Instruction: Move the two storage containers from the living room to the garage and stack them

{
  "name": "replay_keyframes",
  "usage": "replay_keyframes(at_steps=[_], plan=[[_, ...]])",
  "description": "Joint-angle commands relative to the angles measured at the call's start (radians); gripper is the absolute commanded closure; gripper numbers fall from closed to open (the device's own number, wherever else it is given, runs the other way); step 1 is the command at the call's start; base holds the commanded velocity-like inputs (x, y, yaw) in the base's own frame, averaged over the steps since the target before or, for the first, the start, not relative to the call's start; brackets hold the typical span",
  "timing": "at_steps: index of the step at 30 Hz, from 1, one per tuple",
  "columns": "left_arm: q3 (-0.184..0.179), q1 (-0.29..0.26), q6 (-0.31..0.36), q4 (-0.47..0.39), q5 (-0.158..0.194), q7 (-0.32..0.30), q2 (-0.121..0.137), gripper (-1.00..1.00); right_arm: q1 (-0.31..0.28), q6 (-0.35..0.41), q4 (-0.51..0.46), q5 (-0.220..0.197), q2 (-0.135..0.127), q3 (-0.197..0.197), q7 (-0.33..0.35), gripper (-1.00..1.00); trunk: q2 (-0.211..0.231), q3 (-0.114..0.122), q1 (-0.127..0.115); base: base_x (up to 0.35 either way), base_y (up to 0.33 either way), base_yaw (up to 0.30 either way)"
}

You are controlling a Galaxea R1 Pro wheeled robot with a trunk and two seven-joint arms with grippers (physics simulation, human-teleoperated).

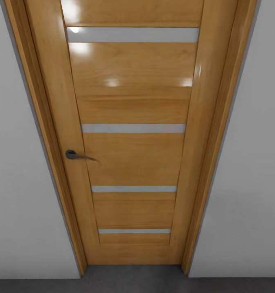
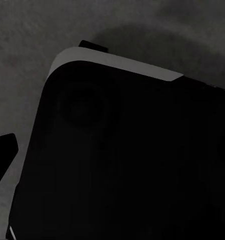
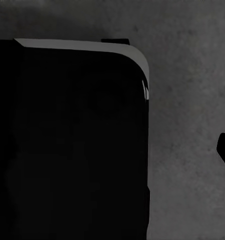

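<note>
A white-grey wall point(image 1: 19, 183) flanks a glossy honey-wood door point(image 1: 133, 154) with four pale horizontal slats; its dark metal lever handle point(image 1: 74, 155) sits at nine o'clock. Dark grey concrete-like floor point(image 1: 133, 280) lies at six o'clock. Both wrist views show black robot housing point(image 2: 122, 165) over grey floor; whether either gripper is parted or closed cannot be told.

No text, label, brand, number or sign can be read anywhere — the wooden door point(image 1: 133, 134) carries only plain pale strips and a dark handle point(image 1: 74, 155), and the white walls point(image 1: 251, 162) beside it are unmarked. In both wrist views a black rounded body point(image 2: 122, 160) is seen over the dark grey floor point(image 3: 192, 100) — no lettering is borne by either.
</note>
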Motion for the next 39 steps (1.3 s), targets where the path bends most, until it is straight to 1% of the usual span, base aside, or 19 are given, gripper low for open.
replay_keyframes(at_steps=[1,15,20,24,39], plan=[[0.005,0.0,-0.003,0.001,0.001,0.0,0.0,-1.0,0.0,-0.004,0.0,0.0,0.0,-0.001,0.0,-1.0,0.0,-0.001,0.0,0.008,0.0,0.0],[0.006,0.0,-0.003,0.001,0.001,0.001,-0.001,-1.0,0.0,-0.005,0.0,0.001,0.0,-0.001,0.0,-1.0,0.0,-0.001,0.0,0.001,0.003,0.0],[0.007,0.0,-0.003,0.001,0.001,0.002,-0.002,-1.0,0.0,-0.005,0.0,0.0,0.0,-0.001,0.0,-1.0,0.0,-0.001,0.0,0.0,0.202,0.0],[0.006,0.0,-0.003,0.001,0.001,0.002,-0.002,-1.0,0.0,-0.004,0.0,0.0,0.0,-0.002,0.0,-1.0,0.0,-0.001,0.0,0.0,0.081,0.0],[0.005,0.0,-0.003,0.001,0.001,0.002,-0.002,-1.0,0.0,-0.005,0.0,0.001,-0.001,-0.001,0.0,-1.0,0.0,-0.001,0.0,0.0,0.004,0.0]])
